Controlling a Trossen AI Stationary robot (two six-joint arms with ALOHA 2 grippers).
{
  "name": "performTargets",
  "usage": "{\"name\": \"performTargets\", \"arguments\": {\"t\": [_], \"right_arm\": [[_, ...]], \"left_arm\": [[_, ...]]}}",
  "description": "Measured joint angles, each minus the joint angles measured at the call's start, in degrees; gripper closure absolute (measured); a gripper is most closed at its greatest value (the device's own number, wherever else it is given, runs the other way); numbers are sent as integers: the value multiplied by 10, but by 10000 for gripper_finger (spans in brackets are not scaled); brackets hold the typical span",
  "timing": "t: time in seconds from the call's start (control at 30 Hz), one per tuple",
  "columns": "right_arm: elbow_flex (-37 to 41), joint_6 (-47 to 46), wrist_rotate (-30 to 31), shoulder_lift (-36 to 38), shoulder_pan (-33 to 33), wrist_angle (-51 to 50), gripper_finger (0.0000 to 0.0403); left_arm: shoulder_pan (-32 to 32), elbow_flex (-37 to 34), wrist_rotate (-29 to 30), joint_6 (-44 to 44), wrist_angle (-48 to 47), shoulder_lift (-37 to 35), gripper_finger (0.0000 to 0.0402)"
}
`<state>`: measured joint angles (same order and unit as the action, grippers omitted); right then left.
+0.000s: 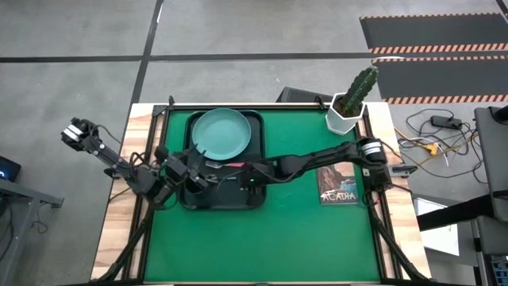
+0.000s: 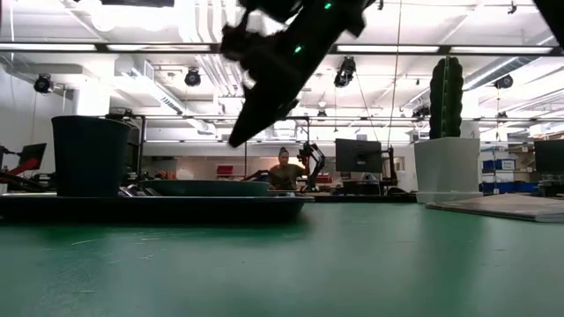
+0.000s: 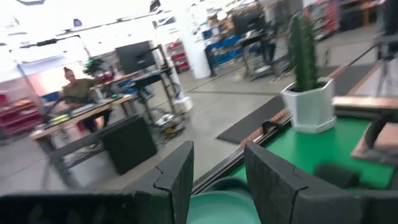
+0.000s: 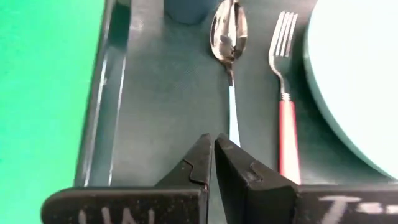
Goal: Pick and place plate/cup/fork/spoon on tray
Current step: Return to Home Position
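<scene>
Two fingers of the right gripper, pressed together and empty, hang over the spoon handle on the tray; spoon and fork look light, stiff, slippery (best pinched mid-handle). Beyond lie plate and cup. Left gripper, spread and empty, sits by the tray's left edge

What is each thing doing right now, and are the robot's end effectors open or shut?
plate: flat on the tray.
cup: upright on the tray.
fork: lying beside the plate.
spoon: lying beside the fork.
left end effector: open, empty.
right end effector: shut, empty, over the tray.
</scene>
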<state>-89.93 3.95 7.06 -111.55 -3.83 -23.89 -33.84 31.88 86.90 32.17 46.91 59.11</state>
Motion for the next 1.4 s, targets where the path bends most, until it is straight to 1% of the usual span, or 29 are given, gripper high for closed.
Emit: {"name": "performTargets", "arguments": {"t": [0.03, 0.1, 0.13, 0.17, 0.2, 0.23, 0.27, 0.33, 0.37, 0.4, 0.43, 0.47, 0.5, 0.57, 0.6, 0.63, 0.67, 0.73, 0.8, 0.9, 1.03, 1.1, 1.2, 1.3, 1.4], "right_arm": [[12, 2, 0, 16, -3, 3, 392], [50, 4, 0, 53, -8, 16, 392], [73, 6, -6, 74, -9, 32, 392], [100, 8, -22, 94, -9, 51, 392], [132, 10, -43, 116, -9, 75, 392], [168, 13, -70, 137, -9, 103, 392], [204, 19, -94, 156, -9, 135, 392], [284, 28, -121, 195, -9, 214, 392], [321, 31, -124, 213, -9, 253, 392], [356, 34, -125, 229, -9, 293, 392], [389, 36, -125, 245, -9, 330, 392], [419, 37, -125, 260, -9, 359, 392], [447, 37, -125, 274, -8, 386, 392], [494, 42, -126, 302, -3, 431, 392], [515, 44, -126, 318, 1, 447, 392], [533, 46, -126, 334, 5, 462, 392], [548, 48, -125, 349, 10, 475, 392], [575, 52, -126, 380, 21, 489, 392], [594, 58, -129, 410, 35, 498, 392], [613, 62, -138, 449, 59, 501, 392], [630, 71, -188, 491, 97, 499, 392], [634, 72, -214, 506, 116, 498, 392], [640, 76, -239, 525, 142, 497, 392], [649, 76, -254, 545, 161, 497, 392], [664, 77, -256, 569, 170, 495, 392]], "left_arm": [[-6, 0, 10, 7, -4, 0, 278], [-25, 0, 9, 12, -24, 0, 279], [-38, 0, -8, 12, -38, 0, 279], [-54, 0, -43, 12, -52, 0, 279], [-73, 0, -98, 12, -74, -1, 280], [-94, 0, -172, 8, -105, -5, 283], [-115, 0, -266, 1, -151, -9, 288], [-147, 0, -491, -8, -263, -21, 299], [-155, 0, -613, -9, -321, -28, 306], [-157, 0, -713, -1, -371, -33, 313], [-158, -2, -776, 3, -403, -37, 320], [-157, -7, -795, -5, -408, -41, 328], [-156, -12, -776, -23, -394, -46, 336], [-148, -23, -691, -57, -343, -56, 354], [-139, -29, -658, -68, -325, -59, 362], [-126, -37, -639, -77, -317, -62, 371], [-112, -47, -639, -79, -319, -66, 380], [-81, -65, -659, -95, -317, -73, 395], [-46, -86, -665, -126, -287, -84, 399], [7, -116, -668, -180, -287, -104, 399], [56, -152, -717, -215, -303, -156, 401], [69, -169, -730, -229, -313, -191, 401], [72, -192, -730, -247, -347, -256, 401], [72, -211, -730, -261, -375, -323, 401], [72, -227, -731, -269, -405, -388, 401]]}}
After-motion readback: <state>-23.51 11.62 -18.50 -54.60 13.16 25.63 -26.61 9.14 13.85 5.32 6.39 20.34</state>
